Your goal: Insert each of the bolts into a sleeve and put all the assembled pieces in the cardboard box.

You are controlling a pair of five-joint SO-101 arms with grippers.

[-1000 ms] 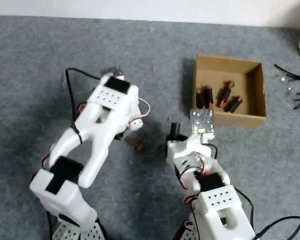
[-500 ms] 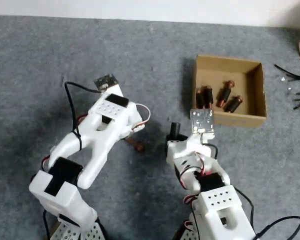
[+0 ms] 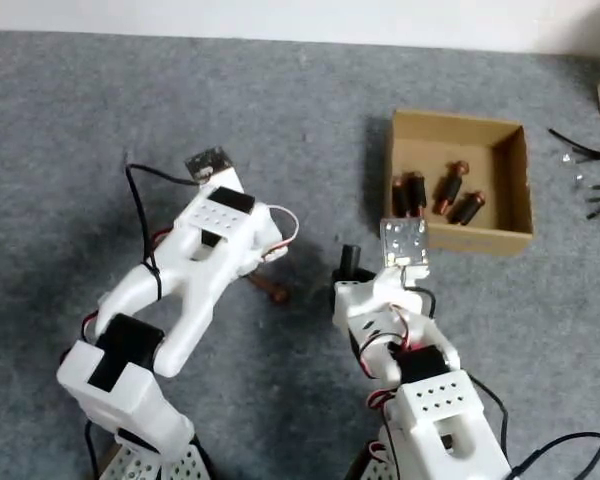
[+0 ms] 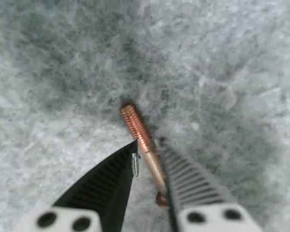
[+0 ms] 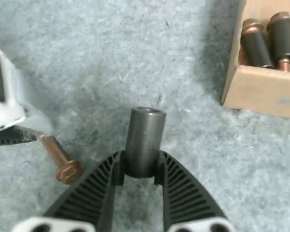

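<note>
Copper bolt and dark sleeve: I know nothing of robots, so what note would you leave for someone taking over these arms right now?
Left hand: slightly open around the copper-coloured threaded bolt, which lies on the grey carpet.
Right hand: shut on the dark metal cylinder sleeve.
Done: four assembled pieces lie in the brown cardboard box.
Left: slide this bolt into this sleeve, then put the pair in the box.
</note>
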